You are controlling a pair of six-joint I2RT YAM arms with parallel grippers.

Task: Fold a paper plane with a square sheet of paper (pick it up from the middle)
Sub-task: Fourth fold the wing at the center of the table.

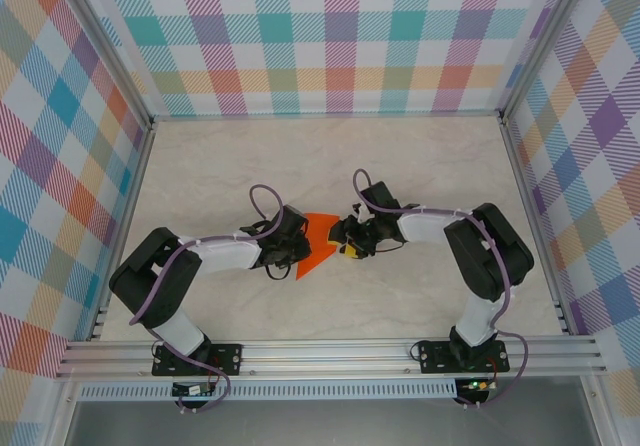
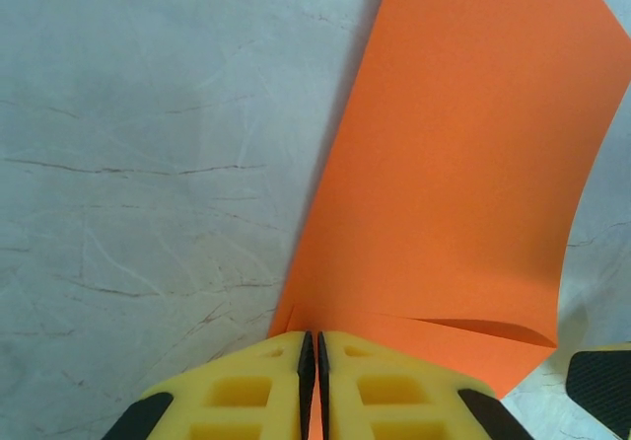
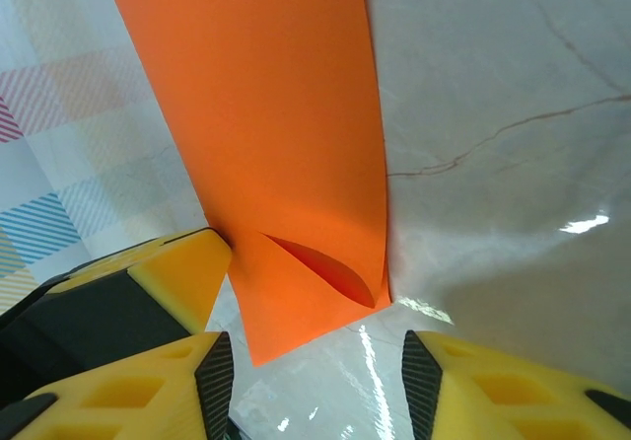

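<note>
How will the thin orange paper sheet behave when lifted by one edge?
Probably floppy: the thin orange paper sheet curves, and a folded layer gapes near the shut left gripper. Likely very light, so it may sag. It could slide on the glossy table.

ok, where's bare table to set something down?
Free: the far table strip up to the back wall, and the near patch between the left arm and the right arm. Crowded: centre, where the left end effector pinches the orange paper and the open right end effector sits beside it.
</note>
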